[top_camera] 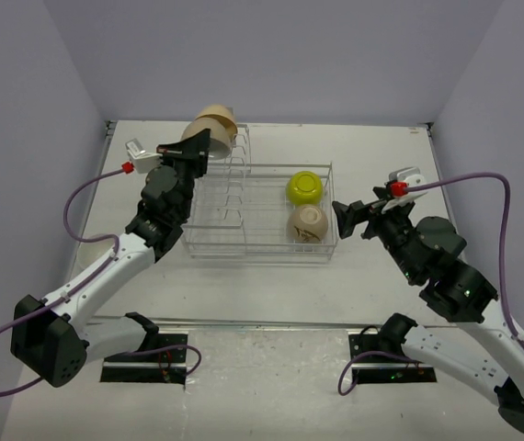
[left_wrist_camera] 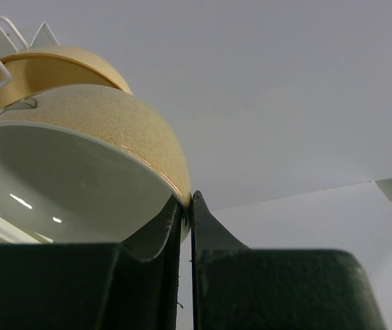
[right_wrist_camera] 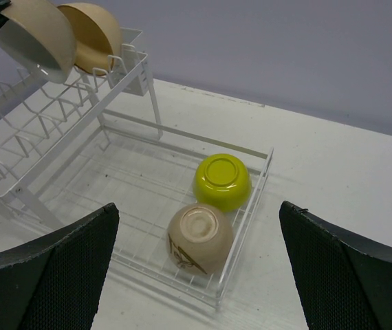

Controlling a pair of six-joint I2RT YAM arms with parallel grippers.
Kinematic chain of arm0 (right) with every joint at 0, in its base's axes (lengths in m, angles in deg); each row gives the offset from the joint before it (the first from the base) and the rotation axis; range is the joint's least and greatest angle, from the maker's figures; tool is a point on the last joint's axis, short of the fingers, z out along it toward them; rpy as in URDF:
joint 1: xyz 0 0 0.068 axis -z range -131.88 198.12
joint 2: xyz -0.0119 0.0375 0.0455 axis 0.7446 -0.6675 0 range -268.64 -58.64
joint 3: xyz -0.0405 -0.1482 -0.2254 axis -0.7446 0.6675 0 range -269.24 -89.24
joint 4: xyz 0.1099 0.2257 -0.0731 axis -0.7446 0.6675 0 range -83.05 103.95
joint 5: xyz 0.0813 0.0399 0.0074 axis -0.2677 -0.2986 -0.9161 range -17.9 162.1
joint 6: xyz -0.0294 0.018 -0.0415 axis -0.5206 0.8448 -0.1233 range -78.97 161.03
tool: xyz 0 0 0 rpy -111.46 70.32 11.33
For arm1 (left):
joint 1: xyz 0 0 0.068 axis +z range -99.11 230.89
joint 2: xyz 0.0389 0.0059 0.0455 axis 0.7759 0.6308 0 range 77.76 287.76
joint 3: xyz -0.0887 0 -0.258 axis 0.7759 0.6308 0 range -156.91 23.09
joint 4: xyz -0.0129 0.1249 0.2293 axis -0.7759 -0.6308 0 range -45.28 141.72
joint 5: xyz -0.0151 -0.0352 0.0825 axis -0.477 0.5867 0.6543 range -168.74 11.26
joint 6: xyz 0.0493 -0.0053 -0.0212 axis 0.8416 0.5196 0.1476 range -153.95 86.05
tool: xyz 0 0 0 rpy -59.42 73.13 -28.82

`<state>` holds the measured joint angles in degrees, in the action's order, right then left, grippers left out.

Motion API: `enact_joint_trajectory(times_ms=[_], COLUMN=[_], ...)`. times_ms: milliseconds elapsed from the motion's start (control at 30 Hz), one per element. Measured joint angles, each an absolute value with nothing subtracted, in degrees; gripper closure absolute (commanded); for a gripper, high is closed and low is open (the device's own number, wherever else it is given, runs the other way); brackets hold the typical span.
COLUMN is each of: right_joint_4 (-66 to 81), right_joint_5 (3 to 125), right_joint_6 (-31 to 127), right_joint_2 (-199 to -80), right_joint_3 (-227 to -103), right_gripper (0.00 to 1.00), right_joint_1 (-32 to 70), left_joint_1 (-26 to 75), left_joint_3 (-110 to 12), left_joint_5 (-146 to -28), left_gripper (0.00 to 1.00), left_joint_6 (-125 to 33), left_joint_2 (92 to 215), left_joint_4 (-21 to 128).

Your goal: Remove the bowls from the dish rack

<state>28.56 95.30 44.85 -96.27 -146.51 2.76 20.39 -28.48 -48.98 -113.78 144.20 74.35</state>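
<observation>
Left tool (left_wrist_camera: pixel 188 201), arm stretched forward, pinches a speckled bowl (left_wrist_camera: pixel 79 130) above the dish rack (top_camera: pixel 244 243); right tool (top_camera: pixel 347 219) hovers spread.

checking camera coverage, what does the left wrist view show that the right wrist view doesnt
Only the left wrist view shows the left gripper close up, its jaws pinched on the rim of the speckled tan bowl with a white inside. Only the right wrist view shows the open right gripper and, upside down in the basket of the white wire dish rack, a round yellow-green bowl and a beige bowl with a brown pattern. Both show the held bowl, the plain tan bowl behind it and rack wire.
</observation>
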Motion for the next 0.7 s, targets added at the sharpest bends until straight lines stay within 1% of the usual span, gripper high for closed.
enact_joint_trajectory(times_ms=[467, 600, 700], right_joint_4=[28.4, 28.4, 28.4], right_joint_5=[94.8, 94.5, 94.1], right_joint_6=[45.2, 45.7, 46.2], right_joint_2=[-101.3, -101.8, -101.7], right_joint_3=[-147.3, -147.5, -147.5], right_gripper=[0.01, 0.01, 0.01], right_joint_1=[2.8, 2.8, 2.8], left_joint_1=[18.0, 17.7, 17.7], left_joint_3=[-30.3, -33.4, -37.8], left_joint_5=[-50.9, -51.2, -50.6], left_gripper=[1.0, 1.0, 1.0], left_joint_6=[-111.2, -108.2, -102.4], left_joint_2=[144.1, 142.6, 139.3], left_joint_4=[74.4, 69.8, 62.3])
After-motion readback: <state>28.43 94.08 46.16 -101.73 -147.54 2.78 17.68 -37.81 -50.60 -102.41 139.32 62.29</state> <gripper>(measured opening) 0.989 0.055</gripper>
